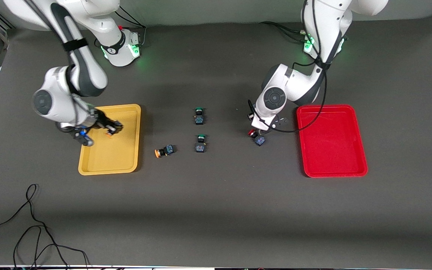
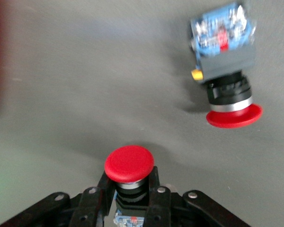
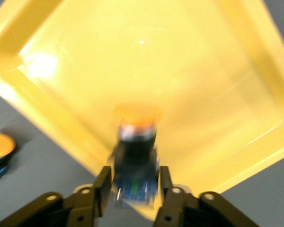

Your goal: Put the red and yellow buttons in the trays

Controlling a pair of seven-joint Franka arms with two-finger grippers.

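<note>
My right gripper (image 1: 113, 127) is over the yellow tray (image 1: 114, 154). In the right wrist view its fingers (image 3: 102, 185) stand a little apart from a blurred yellow button (image 3: 135, 151) that is loose between them above the tray (image 3: 189, 71). A second yellow button (image 1: 165, 150) lies on the table beside that tray, and also shows in the right wrist view (image 3: 0, 146). My left gripper (image 1: 264, 129) is beside the red tray (image 1: 332, 144), shut on a red button (image 2: 129, 163) just above the table. Another red button (image 1: 256, 137) lies on its side next to it (image 2: 225, 71).
Two green-capped switches (image 1: 199, 116) (image 1: 200, 143) sit mid-table between the trays. Loose black cables (image 1: 32, 225) lie near the front edge at the right arm's end. The red tray holds nothing.
</note>
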